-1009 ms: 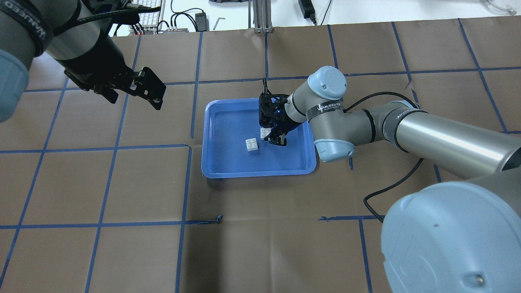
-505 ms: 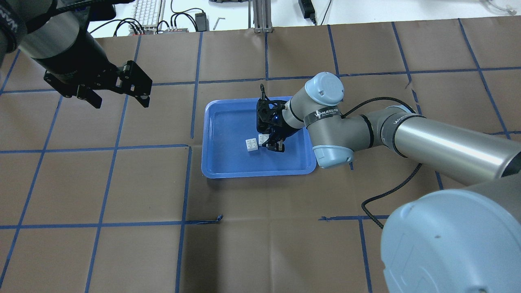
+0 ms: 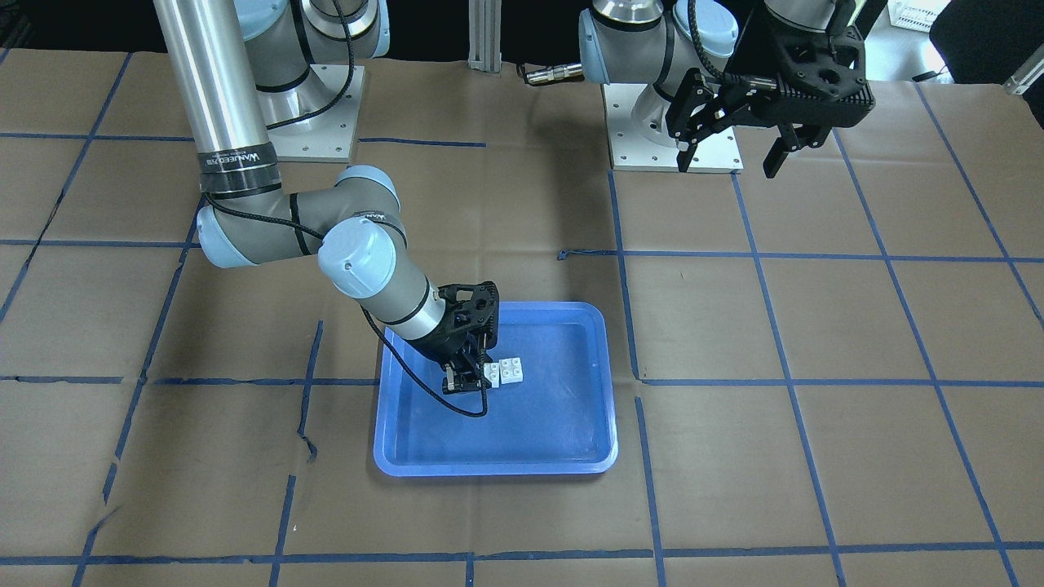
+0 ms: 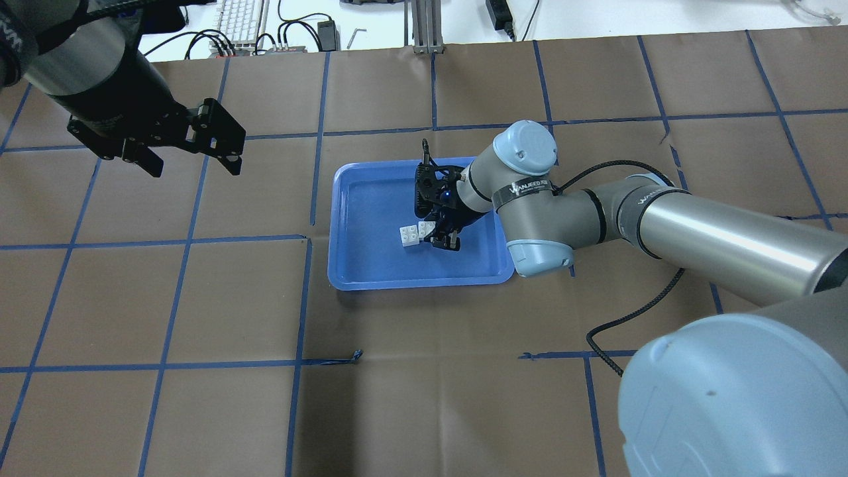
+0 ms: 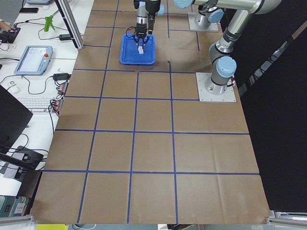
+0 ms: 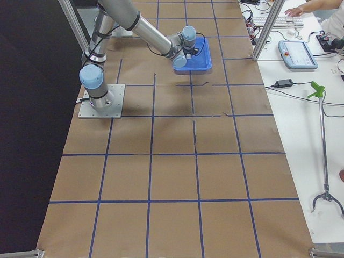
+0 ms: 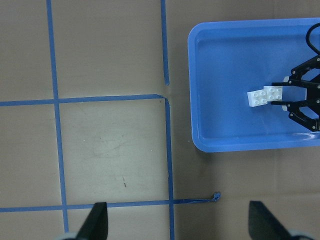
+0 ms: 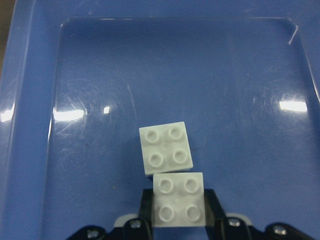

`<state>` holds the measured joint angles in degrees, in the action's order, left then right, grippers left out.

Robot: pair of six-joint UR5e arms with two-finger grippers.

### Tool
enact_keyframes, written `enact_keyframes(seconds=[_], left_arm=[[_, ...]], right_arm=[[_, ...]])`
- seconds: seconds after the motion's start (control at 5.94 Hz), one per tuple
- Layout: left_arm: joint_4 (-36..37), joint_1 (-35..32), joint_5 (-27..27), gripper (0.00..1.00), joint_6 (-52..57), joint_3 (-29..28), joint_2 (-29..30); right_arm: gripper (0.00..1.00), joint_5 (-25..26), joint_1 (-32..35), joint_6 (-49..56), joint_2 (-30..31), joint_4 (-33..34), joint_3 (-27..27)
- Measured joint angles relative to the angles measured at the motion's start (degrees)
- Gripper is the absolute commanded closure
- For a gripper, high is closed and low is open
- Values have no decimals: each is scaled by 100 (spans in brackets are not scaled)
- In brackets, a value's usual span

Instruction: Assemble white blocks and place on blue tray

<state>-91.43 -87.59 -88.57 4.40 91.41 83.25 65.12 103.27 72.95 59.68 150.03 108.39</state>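
Observation:
The blue tray lies mid-table, also in the front view. Two white blocks are in it. My right gripper is low in the tray, shut on one white block, also seen from overhead. The other white block lies free on the tray bottom, slightly skewed. The held block's edge meets the free block's near edge; I cannot tell if they overlap. My left gripper is open and empty, high over the table far left of the tray.
Brown paper with a blue tape grid covers the table. The right arm's black cable trails on the table right of the tray. A keyboard and cables lie beyond the far edge.
My right gripper has carried its white block a short way until it meets the free block. My left gripper has drawn back to the left and turned, then held still.

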Motion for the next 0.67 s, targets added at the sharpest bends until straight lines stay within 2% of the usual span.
enact_keyframes(seconds=[0.67], left_arm=[[-2,5,-2,1,-3,0,-25]], right_arm=[[69,-27,1,-379,0,2,-1]])
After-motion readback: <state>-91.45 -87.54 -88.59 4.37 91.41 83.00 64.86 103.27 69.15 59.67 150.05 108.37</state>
